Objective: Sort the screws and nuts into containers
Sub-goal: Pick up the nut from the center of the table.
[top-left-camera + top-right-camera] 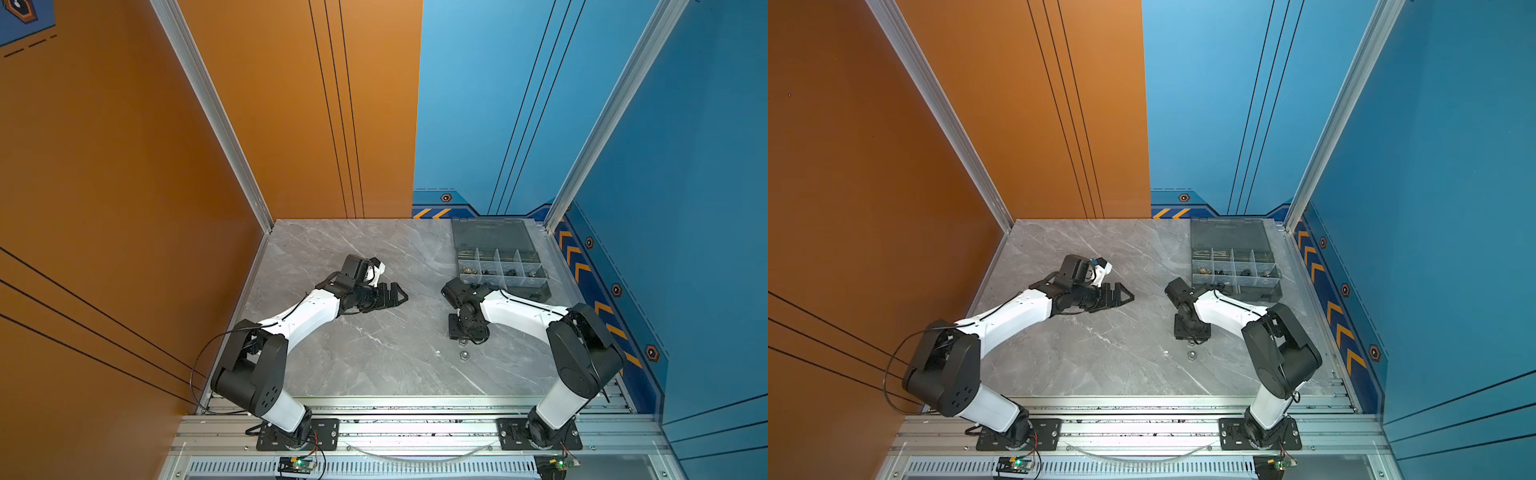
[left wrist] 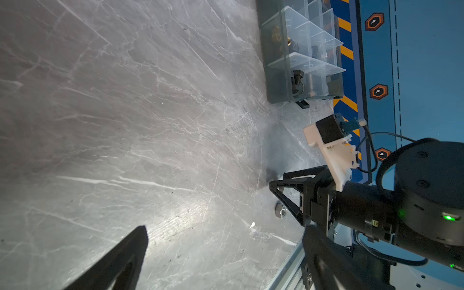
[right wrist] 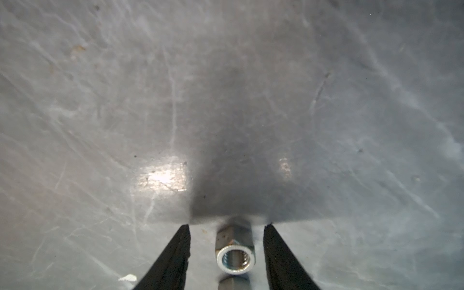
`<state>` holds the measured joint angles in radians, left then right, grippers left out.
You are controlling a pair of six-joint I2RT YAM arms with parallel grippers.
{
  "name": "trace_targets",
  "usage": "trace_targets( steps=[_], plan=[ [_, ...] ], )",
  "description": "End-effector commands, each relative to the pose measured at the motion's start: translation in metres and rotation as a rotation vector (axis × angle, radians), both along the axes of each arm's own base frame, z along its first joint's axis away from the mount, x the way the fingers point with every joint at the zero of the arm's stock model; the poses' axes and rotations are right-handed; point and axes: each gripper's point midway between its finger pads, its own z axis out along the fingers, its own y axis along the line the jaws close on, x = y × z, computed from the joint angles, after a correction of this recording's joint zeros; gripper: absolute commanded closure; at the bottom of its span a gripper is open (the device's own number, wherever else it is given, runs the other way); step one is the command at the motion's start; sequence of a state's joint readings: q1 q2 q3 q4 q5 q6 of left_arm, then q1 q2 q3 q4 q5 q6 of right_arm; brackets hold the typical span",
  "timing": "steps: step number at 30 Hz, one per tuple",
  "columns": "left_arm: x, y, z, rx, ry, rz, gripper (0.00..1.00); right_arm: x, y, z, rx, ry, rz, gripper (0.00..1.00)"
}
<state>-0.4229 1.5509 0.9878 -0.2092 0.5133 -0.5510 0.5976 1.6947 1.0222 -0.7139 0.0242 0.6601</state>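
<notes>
A silver hex nut lies on the marble table between the fingers of my right gripper, which points straight down and is open, with a gap on each side of the nut. In both top views that gripper stands in front of the organizer box. A second silver nut lies loose just nearer the front edge. The containers hold brass wing nuts, black pieces and the screws. My left gripper hovers open and empty at mid-table.
The box's grey lid lies open toward the back wall. A small white fleck sits on the table near the loose nut. An aluminium rail runs along the front edge.
</notes>
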Motion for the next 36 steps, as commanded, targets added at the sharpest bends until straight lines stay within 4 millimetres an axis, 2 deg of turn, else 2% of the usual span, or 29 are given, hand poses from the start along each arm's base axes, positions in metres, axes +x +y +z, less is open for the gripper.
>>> trace_targets(
  steps=[1, 25, 32, 36],
  plan=[
    [-0.003, 0.001, -0.007, 0.013, 0.026, 0.004, 0.02, -0.002, -0.004, 0.001, -0.036, -0.001, -0.003, 0.50],
    [-0.005, -0.003, -0.009, 0.019, 0.026, -0.002, 0.02, -0.017, -0.014, -0.010, -0.059, 0.035, 0.034, 0.51],
    [-0.005, -0.003, -0.008, 0.018, 0.021, -0.003, 0.02, -0.019, -0.014, -0.011, -0.052, 0.037, 0.035, 0.60],
    [-0.005, -0.002, -0.008, 0.020, 0.025, 0.000, 0.02, -0.019, -0.014, -0.010, -0.049, 0.036, 0.033, 0.74]
  ],
)
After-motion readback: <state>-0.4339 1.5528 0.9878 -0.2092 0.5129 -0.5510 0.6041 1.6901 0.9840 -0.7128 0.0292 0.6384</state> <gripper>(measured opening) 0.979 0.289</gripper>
